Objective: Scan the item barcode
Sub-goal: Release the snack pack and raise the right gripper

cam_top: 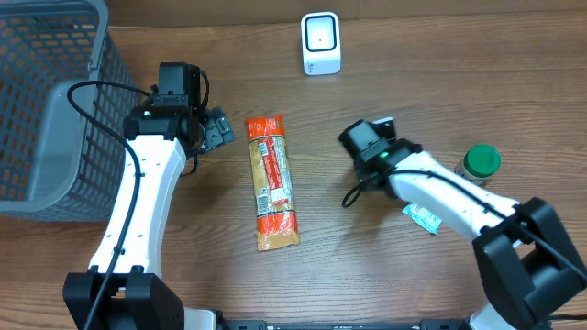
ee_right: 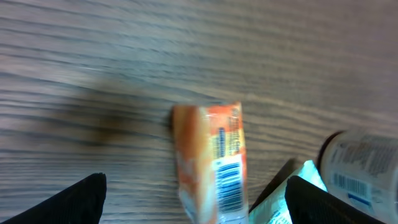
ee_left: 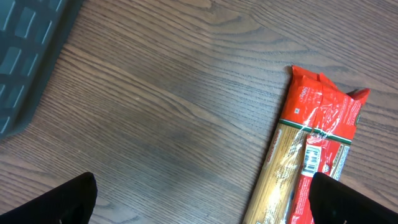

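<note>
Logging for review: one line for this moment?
left gripper open | right gripper open by orange barcoded packet | long red pasta pack lying flat

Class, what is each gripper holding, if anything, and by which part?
Nothing is held. The left gripper is open, beside the pasta packet; the right gripper is open too, not touching the small orange packet under it.
</note>
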Robot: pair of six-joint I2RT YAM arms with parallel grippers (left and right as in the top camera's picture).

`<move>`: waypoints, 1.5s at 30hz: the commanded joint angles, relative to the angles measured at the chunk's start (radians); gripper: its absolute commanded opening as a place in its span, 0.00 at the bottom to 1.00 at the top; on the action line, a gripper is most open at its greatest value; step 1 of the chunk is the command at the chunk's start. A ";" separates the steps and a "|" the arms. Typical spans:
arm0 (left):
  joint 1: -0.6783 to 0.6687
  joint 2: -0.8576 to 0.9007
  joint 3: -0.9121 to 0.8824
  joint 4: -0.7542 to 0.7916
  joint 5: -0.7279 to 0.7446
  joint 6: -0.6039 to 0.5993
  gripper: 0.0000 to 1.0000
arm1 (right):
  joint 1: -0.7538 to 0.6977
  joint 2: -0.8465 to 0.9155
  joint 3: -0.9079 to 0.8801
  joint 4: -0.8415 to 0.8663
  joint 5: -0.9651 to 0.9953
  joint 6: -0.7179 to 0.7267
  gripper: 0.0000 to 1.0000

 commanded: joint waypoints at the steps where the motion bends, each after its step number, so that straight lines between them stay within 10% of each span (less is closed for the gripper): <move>1: 0.000 0.005 0.002 0.001 -0.010 0.011 1.00 | -0.108 -0.030 0.026 -0.012 -0.204 0.002 0.93; 45: 0.000 0.005 0.002 0.001 -0.010 0.011 1.00 | -0.146 -0.152 0.168 -0.085 -0.871 -0.016 1.00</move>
